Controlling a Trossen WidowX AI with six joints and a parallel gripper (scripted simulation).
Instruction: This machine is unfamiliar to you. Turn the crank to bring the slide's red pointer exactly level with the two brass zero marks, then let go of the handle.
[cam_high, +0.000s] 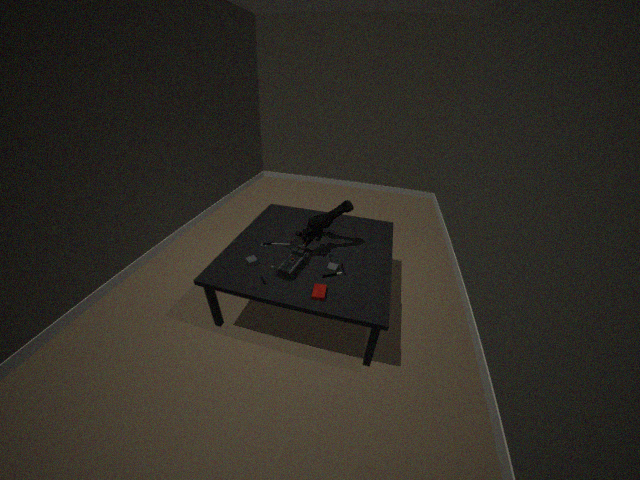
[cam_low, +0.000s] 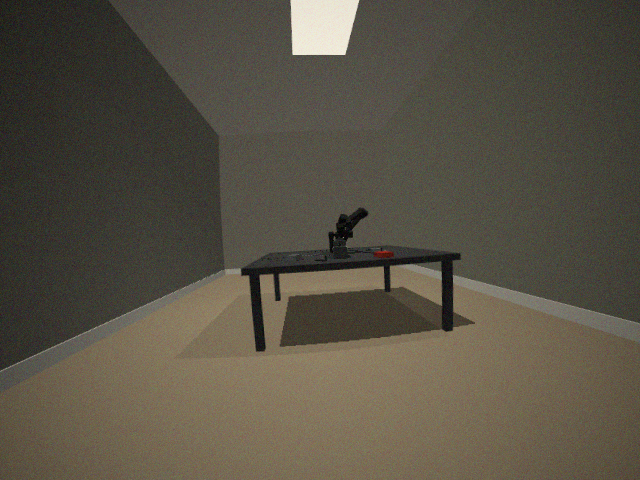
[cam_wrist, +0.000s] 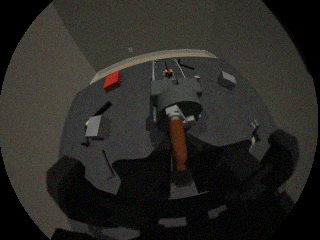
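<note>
The grey machine (cam_high: 293, 264) (cam_low: 340, 252) (cam_wrist: 176, 91) stands on the table, its slide track running away from the arm in the wrist view. The orange-brown crank handle (cam_wrist: 178, 142) points back toward the arm from a pale crank arm (cam_wrist: 173, 112). My gripper (cam_wrist: 173, 133) is open, not holding the handle; its dark fingertips show far apart at left and right. The small red pointer (cam_wrist: 169, 72) shows beyond the housing, with small yellow brass marks close beside it. They look nearly level, but the view is too coarse to tell whether exactly.
A red block (cam_high: 318, 291) (cam_low: 383, 254) (cam_wrist: 112, 81) lies beyond the machine, left in the wrist view. A grey block (cam_high: 332, 266) (cam_wrist: 96, 127) lies left of the machine there, another grey block (cam_high: 251, 258) (cam_wrist: 227, 80) right. Thin dark and pale pieces lie around.
</note>
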